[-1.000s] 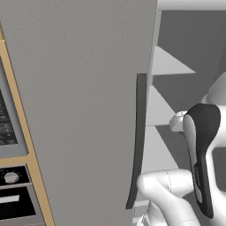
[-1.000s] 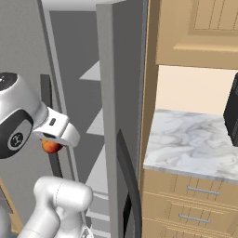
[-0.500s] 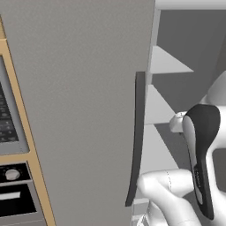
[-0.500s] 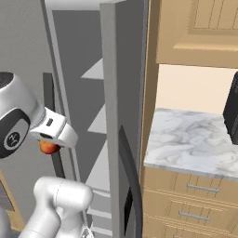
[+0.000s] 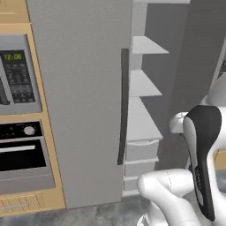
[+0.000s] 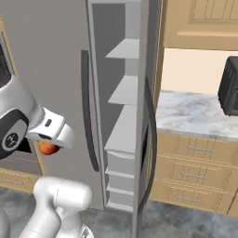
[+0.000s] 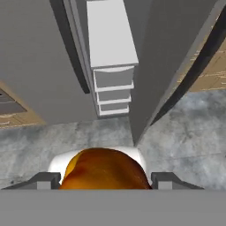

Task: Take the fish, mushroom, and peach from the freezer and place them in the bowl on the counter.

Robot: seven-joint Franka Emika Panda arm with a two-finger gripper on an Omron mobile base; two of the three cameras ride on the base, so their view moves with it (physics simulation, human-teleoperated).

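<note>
An orange peach (image 7: 103, 170) sits between the two fingertips of my gripper (image 7: 106, 178), which is shut on it. From the right base view the peach (image 6: 47, 148) shows under the white hand, and the gripper (image 6: 49, 145) hangs low, left of the freezer (image 6: 125, 88). The freezer stands open with white shelves and drawers (image 7: 112, 79) inside. Its open compartment (image 5: 137, 119) holds nothing that I can see. The marble counter (image 6: 186, 111) lies to the right of the freezer. The bowl, the fish and the mushroom are out of view.
A long dark handle (image 5: 123, 106) runs down the closed grey door. The open freezer door (image 6: 149, 139) stands edge-on between shelves and counter. A black appliance (image 6: 228, 86) sits on the counter above tan drawers (image 6: 195, 167). A microwave (image 5: 17, 75) and an oven (image 5: 22, 154) are built in at left.
Both base views have shifted, so the camera has moved with the base and the freezer now shows more fully. The peach stays in the gripper.
</note>
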